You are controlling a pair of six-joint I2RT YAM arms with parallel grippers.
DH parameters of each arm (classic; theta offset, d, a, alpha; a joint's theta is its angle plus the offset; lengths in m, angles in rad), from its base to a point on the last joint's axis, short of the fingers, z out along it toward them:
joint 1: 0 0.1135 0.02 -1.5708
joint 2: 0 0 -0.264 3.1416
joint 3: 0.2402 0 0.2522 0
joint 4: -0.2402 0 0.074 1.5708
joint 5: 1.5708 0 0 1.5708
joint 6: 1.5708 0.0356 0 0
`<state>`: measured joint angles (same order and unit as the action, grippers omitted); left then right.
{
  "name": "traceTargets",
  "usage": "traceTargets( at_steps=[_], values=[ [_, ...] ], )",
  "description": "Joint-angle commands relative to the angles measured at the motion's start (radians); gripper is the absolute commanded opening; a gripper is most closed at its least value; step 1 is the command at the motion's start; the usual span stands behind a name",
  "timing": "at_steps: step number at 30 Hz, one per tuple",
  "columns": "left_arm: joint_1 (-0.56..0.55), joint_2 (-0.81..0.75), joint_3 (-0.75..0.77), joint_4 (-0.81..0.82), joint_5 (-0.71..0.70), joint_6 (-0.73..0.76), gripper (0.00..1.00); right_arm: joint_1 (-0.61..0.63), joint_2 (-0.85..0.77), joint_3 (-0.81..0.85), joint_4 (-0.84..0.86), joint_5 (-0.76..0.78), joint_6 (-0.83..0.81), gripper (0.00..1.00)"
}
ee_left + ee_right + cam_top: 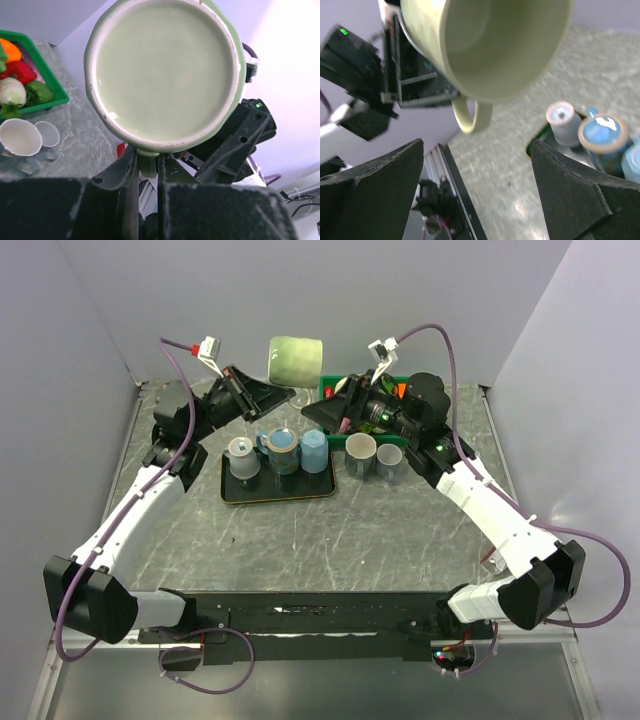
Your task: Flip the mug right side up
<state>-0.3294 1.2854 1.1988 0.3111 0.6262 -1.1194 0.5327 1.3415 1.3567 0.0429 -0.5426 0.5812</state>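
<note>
The pale green mug (296, 360) hangs in the air above the back of the table, lying on its side. My left gripper (284, 396) is shut on its handle (148, 164). The left wrist view faces the mug's base (165, 75). The mug's open mouth (495, 45) faces my right wrist camera, with the handle (472, 117) hanging below it. My right gripper (322, 408) is open and empty just right of and below the mug, its fingers (375, 185) wide apart and touching nothing.
A dark tray (280, 492) with several blue and grey mugs sits below the held mug. Two more mugs (362, 450) stand right of the tray. A green basket of vegetables (47, 80) stands at the back right. Walls close in on both sides.
</note>
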Motion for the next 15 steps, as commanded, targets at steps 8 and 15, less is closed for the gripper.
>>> traceTargets(
  at_steps=[8,15],
  values=[
    [-0.046,-0.075,0.018,0.187,0.01,-0.014,0.01,0.012,0.061,0.053,0.19,-0.003,0.094,0.75],
    [-0.06,-0.089,0.001,0.184,-0.011,0.0,0.01,0.013,0.076,0.079,0.164,0.009,0.112,0.32]
  ],
)
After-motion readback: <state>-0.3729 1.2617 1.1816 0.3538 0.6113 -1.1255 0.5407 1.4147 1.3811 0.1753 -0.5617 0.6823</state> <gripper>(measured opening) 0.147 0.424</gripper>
